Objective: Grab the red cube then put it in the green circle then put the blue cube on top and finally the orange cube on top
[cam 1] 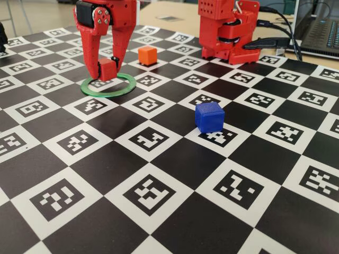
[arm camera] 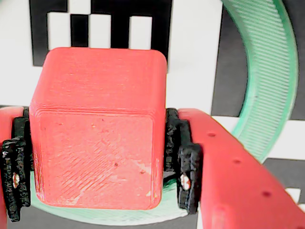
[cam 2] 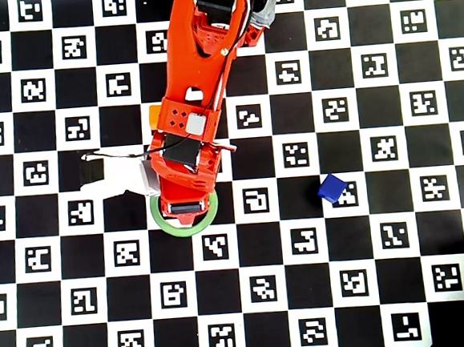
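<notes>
My red gripper [cam 1: 106, 73] is shut on the red cube [cam 1: 107, 69], its fingers pointing straight down over the green circle [cam 1: 108, 85]. In the wrist view the red cube [arm camera: 97, 138] fills the space between the black pads [arm camera: 187, 167] of the gripper [arm camera: 97, 183], and the green circle [arm camera: 267, 86] curves round its right and near sides. Whether the cube rests on the board I cannot tell. The orange cube [cam 1: 147, 55] sits just behind the ring. The blue cube [cam 1: 209, 116] stands alone to the right. From overhead the arm hides the red cube; the green circle [cam 2: 184, 229] and blue cube [cam 2: 330, 188] show.
A black-and-white checkerboard of markers [cam 1: 159, 201] covers the table. The arm's red base [cam 1: 228, 32] stands at the back, with cables and a laptop [cam 1: 320, 32] to its right. Overhead, the orange cube [cam 2: 155, 115] peeks out at the arm's left side.
</notes>
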### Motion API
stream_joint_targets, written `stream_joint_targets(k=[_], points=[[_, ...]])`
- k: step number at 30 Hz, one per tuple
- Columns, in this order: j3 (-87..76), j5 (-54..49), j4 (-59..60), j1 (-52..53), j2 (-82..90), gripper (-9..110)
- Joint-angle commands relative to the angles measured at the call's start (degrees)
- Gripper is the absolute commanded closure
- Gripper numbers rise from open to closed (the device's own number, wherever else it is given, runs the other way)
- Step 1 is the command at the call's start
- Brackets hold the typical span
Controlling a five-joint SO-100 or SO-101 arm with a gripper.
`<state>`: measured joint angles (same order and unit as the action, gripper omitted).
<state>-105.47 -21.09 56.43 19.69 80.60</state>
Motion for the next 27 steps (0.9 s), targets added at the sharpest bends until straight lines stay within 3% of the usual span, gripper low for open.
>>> stream_joint_targets(k=[1, 27], points=[[0.53, 0.53, -0.79, -0.7, 1.32, 94], [-1.05, 1.14, -3.16, -0.18, 1.49, 94]])
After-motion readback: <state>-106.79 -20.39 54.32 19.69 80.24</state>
